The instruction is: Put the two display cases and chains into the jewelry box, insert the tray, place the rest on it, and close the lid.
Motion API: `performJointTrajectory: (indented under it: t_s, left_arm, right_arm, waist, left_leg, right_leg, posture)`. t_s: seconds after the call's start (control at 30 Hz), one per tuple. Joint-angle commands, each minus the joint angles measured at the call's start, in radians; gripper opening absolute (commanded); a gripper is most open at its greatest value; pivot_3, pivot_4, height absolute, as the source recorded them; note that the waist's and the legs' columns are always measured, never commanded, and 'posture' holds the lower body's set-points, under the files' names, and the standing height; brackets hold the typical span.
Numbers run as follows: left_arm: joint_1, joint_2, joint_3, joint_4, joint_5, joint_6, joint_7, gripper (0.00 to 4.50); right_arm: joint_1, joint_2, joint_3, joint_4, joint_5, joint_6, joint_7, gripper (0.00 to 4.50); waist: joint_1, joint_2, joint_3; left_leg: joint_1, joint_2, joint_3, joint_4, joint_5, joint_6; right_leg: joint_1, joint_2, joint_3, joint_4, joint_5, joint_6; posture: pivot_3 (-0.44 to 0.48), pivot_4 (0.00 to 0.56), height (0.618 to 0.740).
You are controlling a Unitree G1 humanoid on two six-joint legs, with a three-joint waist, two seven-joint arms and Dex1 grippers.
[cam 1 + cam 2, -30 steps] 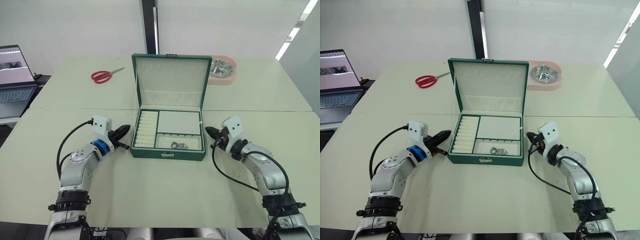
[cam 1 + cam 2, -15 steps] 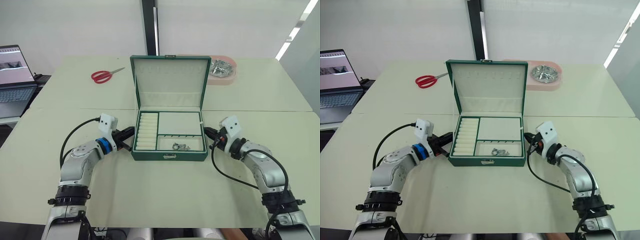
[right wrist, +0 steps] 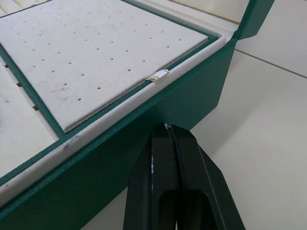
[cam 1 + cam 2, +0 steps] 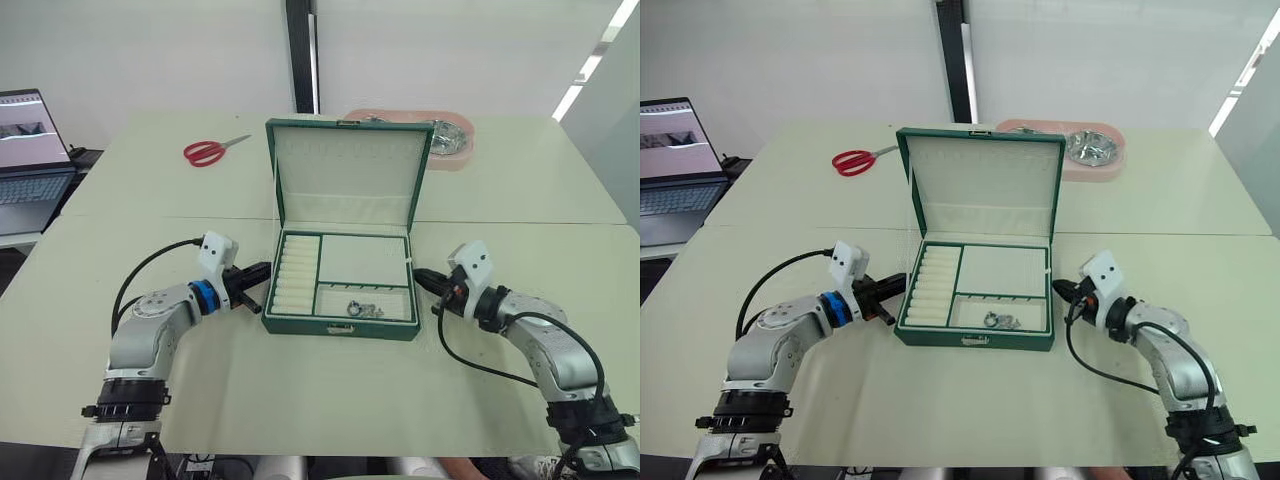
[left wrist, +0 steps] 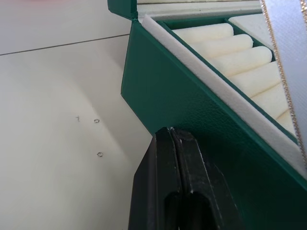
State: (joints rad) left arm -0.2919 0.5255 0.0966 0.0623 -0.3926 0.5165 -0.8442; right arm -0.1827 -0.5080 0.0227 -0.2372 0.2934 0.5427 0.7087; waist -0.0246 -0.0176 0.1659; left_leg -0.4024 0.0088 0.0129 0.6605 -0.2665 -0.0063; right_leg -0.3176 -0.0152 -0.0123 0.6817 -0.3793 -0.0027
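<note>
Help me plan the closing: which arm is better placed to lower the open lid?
Left, marginally: the left gripper and right gripper, both shut, flank the dark green rectangular jewelry box, but the left sits slightly nearer the upright cream-lined lid.

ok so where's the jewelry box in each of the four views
Left eye view: jewelry box at centre, open.
Right eye view: centre, between the closed left gripper and closed right gripper.
Left wrist view: green side wall just ahead of the closed jaws.
Right wrist view: opposite wall and perforated pad.
Shared landmark: the ring rolls, seen again in the left wrist view.
</note>
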Motion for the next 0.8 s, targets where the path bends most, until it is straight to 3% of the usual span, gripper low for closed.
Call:
performJointTrajectory:
  t_s: [0.03,0.8]
  left_arm:
    - [0.009,-0.004,-0.069,-0.116,-0.054,0.019,-0.088,0.00]
    - [0.172,0.069,-0.027,-0.309,-0.114,0.135,-0.105,0.00]
  right_arm:
    - [0.010,0.006,0.046,-0.104,0.058,0.014,0.054,0.03]
    - [0.147,-0.072,0.084,-0.303,0.128,0.125,0.107,0.03]
  waist:
    - [0.000,0.000,0.000]
    - [-0.001,0.000,0.000]
  left_leg:
    - [0.000,0.000,0.000,0.000,0.000,0.000]
    - [0.001,0.000,-0.001,0.000,-0.001,0.001]
  right_leg:
    - [0.000,0.000,0.000,0.000,0.000,0.000]
    - [0.000,0.000,0.000,0.000,0.000,0.000]
  posture:
    - [0.000,0.150,0.740]
    - [0.000,0.150,0.740]
